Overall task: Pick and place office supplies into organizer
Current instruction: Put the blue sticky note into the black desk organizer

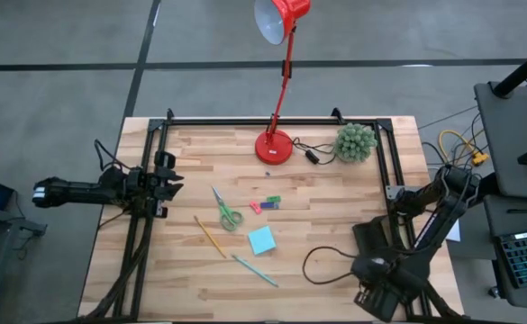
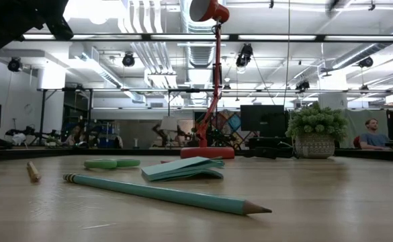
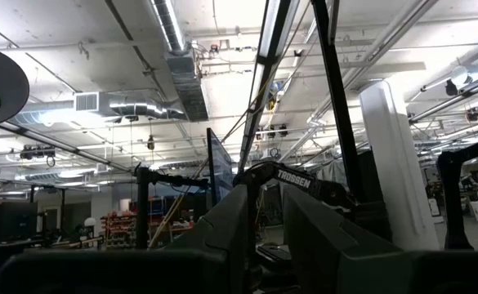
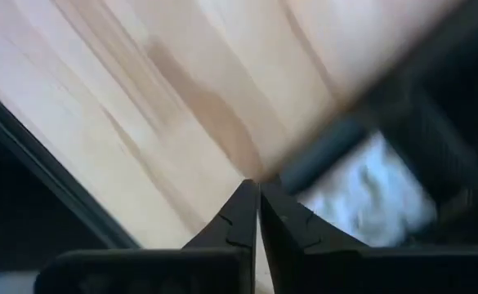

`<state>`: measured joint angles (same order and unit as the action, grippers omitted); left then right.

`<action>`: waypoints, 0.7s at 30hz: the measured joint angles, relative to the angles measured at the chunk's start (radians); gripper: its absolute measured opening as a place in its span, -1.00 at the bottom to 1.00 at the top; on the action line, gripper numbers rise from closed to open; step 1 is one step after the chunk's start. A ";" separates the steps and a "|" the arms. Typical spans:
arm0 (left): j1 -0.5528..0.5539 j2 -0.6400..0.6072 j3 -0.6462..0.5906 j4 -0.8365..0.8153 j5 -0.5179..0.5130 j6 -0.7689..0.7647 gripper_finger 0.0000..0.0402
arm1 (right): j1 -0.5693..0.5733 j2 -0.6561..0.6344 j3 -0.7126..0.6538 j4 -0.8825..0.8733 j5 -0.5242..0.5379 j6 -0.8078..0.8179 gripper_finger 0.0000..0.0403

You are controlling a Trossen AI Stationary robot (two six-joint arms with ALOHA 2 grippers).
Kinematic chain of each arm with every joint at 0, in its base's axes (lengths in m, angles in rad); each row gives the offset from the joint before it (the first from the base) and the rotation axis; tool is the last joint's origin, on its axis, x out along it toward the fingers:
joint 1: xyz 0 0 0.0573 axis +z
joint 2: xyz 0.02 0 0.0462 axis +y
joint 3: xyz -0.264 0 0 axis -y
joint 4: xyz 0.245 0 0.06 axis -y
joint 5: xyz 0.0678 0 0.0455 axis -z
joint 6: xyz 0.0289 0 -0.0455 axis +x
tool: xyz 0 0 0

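Note:
Loose on the wooden table lie the office supplies: green-handled scissors (image 1: 227, 212), a yellow pencil (image 1: 211, 237), a light-teal sticky-note pad (image 1: 261, 239), a teal pencil (image 1: 254, 270) and small red and green pieces (image 1: 265, 204). The low view shows the teal pencil (image 2: 162, 193) nearest, with the pad (image 2: 183, 168) behind it. My left gripper (image 3: 267, 237) is at the table's left edge, tipped upward and open on nothing. My right gripper (image 4: 259, 204) is shut and points down over bare wood near the right rail. I cannot make out the organizer; my right arm (image 1: 398, 261) covers the near right corner.
A red desk lamp (image 1: 275, 146) and a green ball plant (image 1: 355, 142) stand at the far edge. Black frame rails (image 1: 272, 121) run along the far, left and right sides. A black cable loop (image 1: 322, 261) lies near my right arm. A person (image 2: 374, 134) sits beyond the table.

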<state>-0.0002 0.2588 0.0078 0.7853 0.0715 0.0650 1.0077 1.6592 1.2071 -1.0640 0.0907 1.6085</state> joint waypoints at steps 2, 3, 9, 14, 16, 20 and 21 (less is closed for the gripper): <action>0.000 0.000 0.000 0.000 0.000 0.000 -0.67 | 0.000 0.000 0.013 0.002 0.107 -0.042 -0.96; 0.000 0.000 0.000 0.000 0.000 0.000 -0.67 | 0.000 0.000 0.018 0.003 0.164 -0.063 -0.96; 0.000 0.000 0.000 0.000 0.000 0.000 -0.67 | -0.007 0.000 0.028 0.046 0.481 -0.170 -0.96; 0.000 0.000 0.000 0.000 0.000 0.000 -0.67 | -0.039 0.000 0.024 0.211 0.587 -0.337 -0.96; 0.000 0.000 0.000 0.000 0.000 0.000 -0.67 | -0.063 0.000 0.021 0.310 0.570 -0.432 -0.96; 0.000 0.001 0.000 0.000 0.002 0.000 -0.67 | -0.126 0.000 0.014 0.535 0.432 -0.634 -0.96; 0.000 0.002 0.000 -0.001 0.007 0.000 -0.67 | -0.143 0.000 0.012 0.588 0.391 -0.687 -0.96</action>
<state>-0.0002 0.2607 0.0078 0.7842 0.0790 0.0647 0.8647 1.6588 1.2186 -0.4763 0.4818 0.9210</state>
